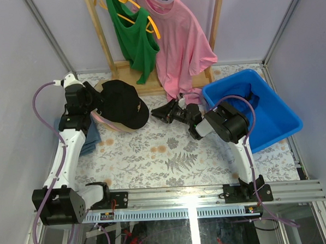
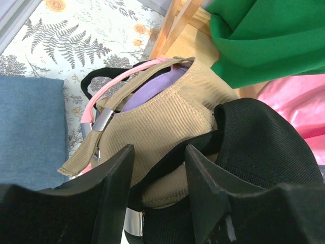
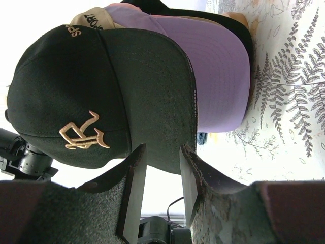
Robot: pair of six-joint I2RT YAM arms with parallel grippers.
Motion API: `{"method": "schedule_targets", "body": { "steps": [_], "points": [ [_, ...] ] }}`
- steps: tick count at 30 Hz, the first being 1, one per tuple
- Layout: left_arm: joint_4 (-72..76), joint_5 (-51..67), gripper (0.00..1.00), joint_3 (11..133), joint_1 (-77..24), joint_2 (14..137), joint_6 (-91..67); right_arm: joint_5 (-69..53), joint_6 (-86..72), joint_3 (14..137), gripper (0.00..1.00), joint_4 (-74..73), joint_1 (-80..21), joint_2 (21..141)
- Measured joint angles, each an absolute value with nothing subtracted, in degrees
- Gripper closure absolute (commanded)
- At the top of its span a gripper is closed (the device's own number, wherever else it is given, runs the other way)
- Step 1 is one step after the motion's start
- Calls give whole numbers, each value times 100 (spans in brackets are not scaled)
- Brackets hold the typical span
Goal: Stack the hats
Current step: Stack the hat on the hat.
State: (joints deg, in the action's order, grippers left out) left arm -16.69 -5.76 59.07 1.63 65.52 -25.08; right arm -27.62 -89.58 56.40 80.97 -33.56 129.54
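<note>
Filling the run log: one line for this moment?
black cap: tops stack | left tool: open, behind stack | right tool: open, facing brim

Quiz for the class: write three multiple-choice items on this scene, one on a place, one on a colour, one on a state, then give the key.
1. The blue bin sits: A) under the rack B) on the left side C) on the right side.
2. The topmost cap is: A) black B) pink C) white.
3. The right gripper has its jaws: A) shut tight B) open C) out of view.
Key: C, it fills the top view's right side; A, its crown shows black from above; B, a clear gap shows between them.
</note>
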Motion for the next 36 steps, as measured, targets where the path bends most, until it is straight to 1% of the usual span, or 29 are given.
{"method": "schedule_targets", "body": {
  "steps": [3, 13, 15, 27, 31, 33, 36],
  "points": [
    [-1680, -722, 60, 5911, 141, 6554, -2499, -2768, -8980, 5640, 60, 8171, -3341, 12954],
    [-1785, -923, 76, 5970, 117, 6547, -2497, -2794, -9024, 5640, 60, 8219, -3332, 12954],
    [-1817, -923, 78, 5996, 117, 6547, -2499, -2794, -9028, 5640, 60, 8219, -3332, 12956],
    [-1970, -812, 79, 6132, 117, 6753, -2495, -2794, -9045, 5640, 60, 8219, -3330, 12960],
    [-1973, -790, 90, 6147, 117, 6777, -2488, -2797, -9045, 5640, 60, 8219, -3330, 12960],
    [-1977, -784, 99, 6180, 117, 6805, -2484, -2799, -9045, 5640, 60, 8219, -3330, 12960],
    [-1977, -762, 100, 6213, 117, 6842, -2475, -2797, -9045, 5640, 60, 8219, -3330, 12962]
  ]
}}
